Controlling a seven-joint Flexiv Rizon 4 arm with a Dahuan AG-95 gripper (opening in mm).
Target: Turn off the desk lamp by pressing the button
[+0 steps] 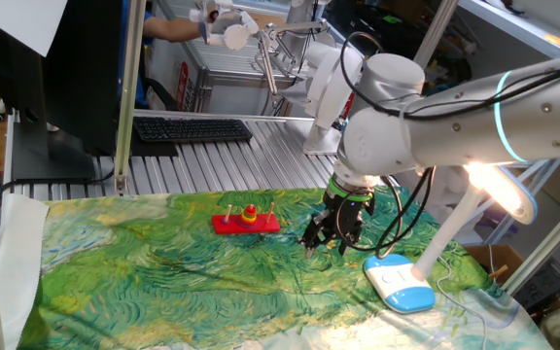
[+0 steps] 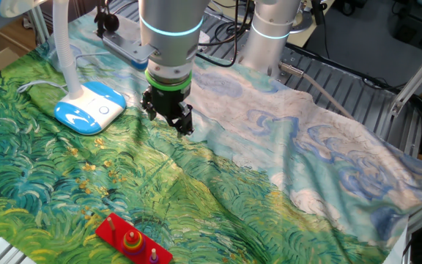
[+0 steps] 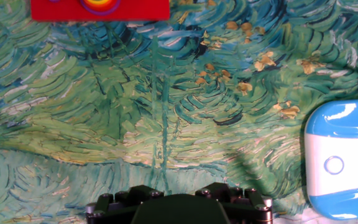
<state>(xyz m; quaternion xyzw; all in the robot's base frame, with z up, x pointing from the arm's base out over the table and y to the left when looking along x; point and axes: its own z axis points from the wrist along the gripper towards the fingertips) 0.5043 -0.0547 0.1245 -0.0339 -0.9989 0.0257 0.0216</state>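
Note:
The desk lamp stands at the table's right end in one fixed view, with its white, blue-rimmed base [image 1: 402,284] on the cloth and its head [image 1: 499,190] glowing. The base also shows in the other fixed view [image 2: 90,108] and at the right edge of the hand view [image 3: 344,162]. The button [image 3: 334,165] is a small ring on the base plate. My gripper [image 1: 325,243] hangs well above the cloth, a short way from the base and not touching it [image 2: 176,121]. In the hand view only its black housing [image 3: 179,208] and parts of both fingers show, so the fingertips are hidden.
A red ring-stacking toy [image 1: 246,221] lies on the painted green cloth [image 1: 163,282] beyond the gripper, also in the other fixed view [image 2: 134,242]. A keyboard [image 1: 191,128] sits behind the table. The lamp's cable [image 2: 42,84] trails beside the base.

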